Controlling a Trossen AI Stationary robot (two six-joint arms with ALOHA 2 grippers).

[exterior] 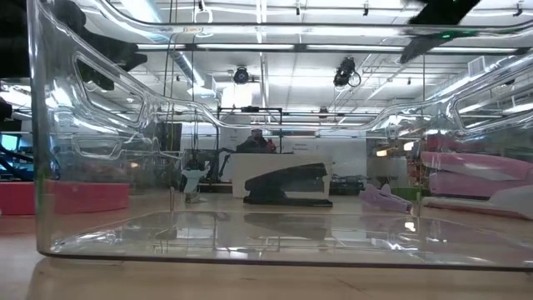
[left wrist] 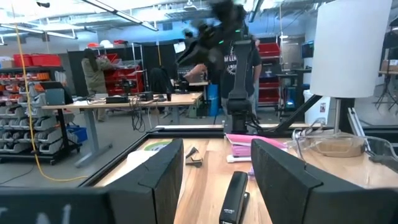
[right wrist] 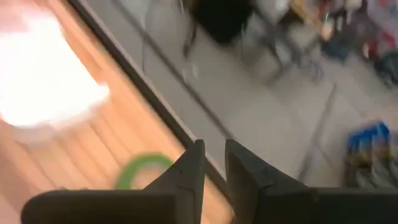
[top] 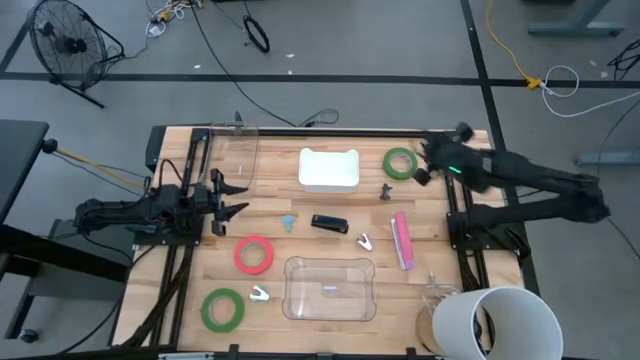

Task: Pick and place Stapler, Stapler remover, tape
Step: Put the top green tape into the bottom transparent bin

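High view, left hand (top: 232,197): at the desk's left edge, fingers spread, holding nothing.
High view, right hand (top: 425,160): at the far right corner of the desk (top: 200,260), just beside a green tape roll (top: 400,163); whether its fingers are parted cannot be told here.
High view, tape: that green roll lies right of the white tray (top: 329,169); a red roll (top: 254,254) lies left of the clear container (top: 330,287); a second green roll (top: 222,309) sits near the front left corner.
High view, staplers: black stapler (top: 329,223) in the middle of the desk, between tray and container; pink stapler (top: 402,240) to its right.
High view, small items: a blue piece (top: 288,221) left of the black stapler; a silver staple remover (top: 365,241) beside its right end; another remover (top: 259,293) between the front left green roll and the container.
High view, other: white bucket (top: 495,322) at the front right corner.
Low view: the clear container's wall (exterior: 50,167) fills the frame; through it show the black stapler (exterior: 287,185) and the pink stapler (exterior: 475,175).
Left wrist view: own fingers (left wrist: 155,180) wide apart, the black stapler (left wrist: 234,199) on the desk ahead between them; a person (left wrist: 94,71) stands in the room behind.
Right wrist view: own fingers (right wrist: 186,174) nearly pressed together, with only a thin gap and nothing in it; the green tape roll (right wrist: 140,168) and the white tray (right wrist: 43,81) lie below.
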